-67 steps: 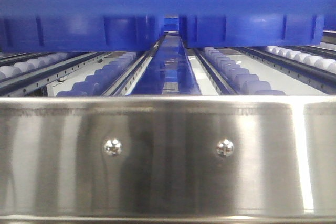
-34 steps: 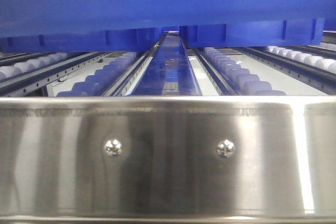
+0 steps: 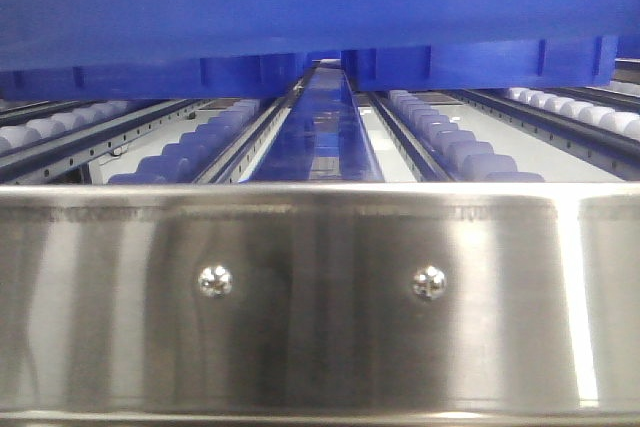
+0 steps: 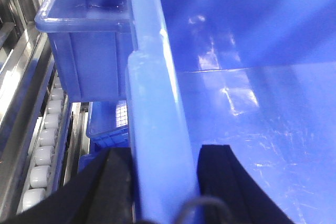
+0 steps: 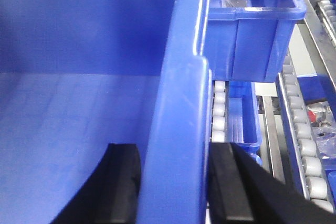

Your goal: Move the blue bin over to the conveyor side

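The left hand pinches one side rim of the blue bin, with one finger inside the wall and one outside. The right hand clamps the opposite rim the same way. Held between them, the bin hangs over the white roller lanes, past the steel rail. A second blue crate stands beyond it.

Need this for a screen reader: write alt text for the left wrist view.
The left gripper, black-fingered, clamps the wall of a glossy blue bin, whose inside fills the right. A second bin sits upper left, with white rollers below it.
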You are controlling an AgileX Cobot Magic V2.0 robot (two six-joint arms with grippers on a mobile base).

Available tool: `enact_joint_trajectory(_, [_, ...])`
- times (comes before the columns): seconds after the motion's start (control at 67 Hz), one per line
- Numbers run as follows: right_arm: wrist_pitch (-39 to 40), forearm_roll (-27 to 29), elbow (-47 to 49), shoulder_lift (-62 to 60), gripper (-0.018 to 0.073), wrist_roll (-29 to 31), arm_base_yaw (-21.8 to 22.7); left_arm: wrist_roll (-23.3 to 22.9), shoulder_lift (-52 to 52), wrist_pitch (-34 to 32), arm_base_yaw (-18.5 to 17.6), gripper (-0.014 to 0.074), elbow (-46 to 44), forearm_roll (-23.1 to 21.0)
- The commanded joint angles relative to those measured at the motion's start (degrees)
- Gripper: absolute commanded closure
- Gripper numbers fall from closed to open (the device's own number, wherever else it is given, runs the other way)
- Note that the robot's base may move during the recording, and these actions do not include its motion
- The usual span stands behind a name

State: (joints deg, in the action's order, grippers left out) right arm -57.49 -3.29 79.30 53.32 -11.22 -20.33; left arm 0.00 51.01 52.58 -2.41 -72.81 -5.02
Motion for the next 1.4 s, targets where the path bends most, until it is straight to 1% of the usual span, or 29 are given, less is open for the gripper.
enact_joint_trajectory(0.0, [6.9,-4.0,0.8,-1.3,0.0629,1.7,0.1,1.4,-1.2,-6.1,-0.2,0.0606,-0.9,1.1])
enact_joint_trajectory(1.388, [6.9,-4.0,0.8,-1.3,0.0629,1.7,0.1,1.4,-2.0,-6.0,-0.2,0.0606,-0.9,1.1])
